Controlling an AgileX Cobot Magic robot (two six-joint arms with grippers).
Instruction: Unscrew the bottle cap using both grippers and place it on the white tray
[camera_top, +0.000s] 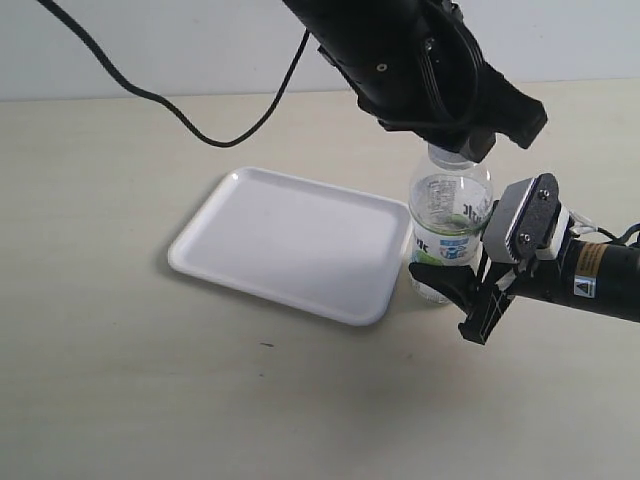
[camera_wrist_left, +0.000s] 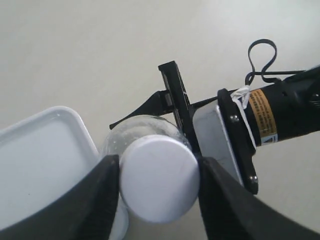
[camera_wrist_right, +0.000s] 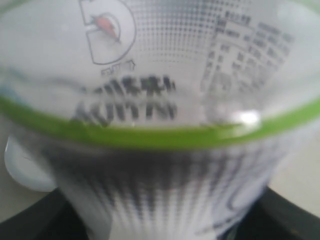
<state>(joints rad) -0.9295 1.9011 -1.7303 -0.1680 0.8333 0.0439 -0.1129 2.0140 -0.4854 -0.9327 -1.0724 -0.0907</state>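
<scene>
The clear bottle (camera_top: 450, 205) with its lime label stands upright just right of the white tray (camera_top: 290, 240). My all-black left gripper (camera_top: 462, 140) comes down over its top and hides the cap in the exterior view. In the left wrist view the white bottle cap (camera_wrist_left: 159, 177) sits on the neck, with the left gripper (camera_wrist_left: 159, 181) shut on its sides. My right gripper (camera_top: 462, 292), with the grey-white block, is shut on the bottle's lower body. The label (camera_wrist_right: 160, 100) fills the right wrist view, and the black fingers (camera_wrist_right: 30, 225) show at both sides.
A black cable (camera_top: 150, 95) loops over the table behind the tray. The tray's corner (camera_wrist_left: 40, 165) lies close beside the bottle. The right arm's yellow-stickered body (camera_wrist_left: 280, 110) lies low at the bottle's right.
</scene>
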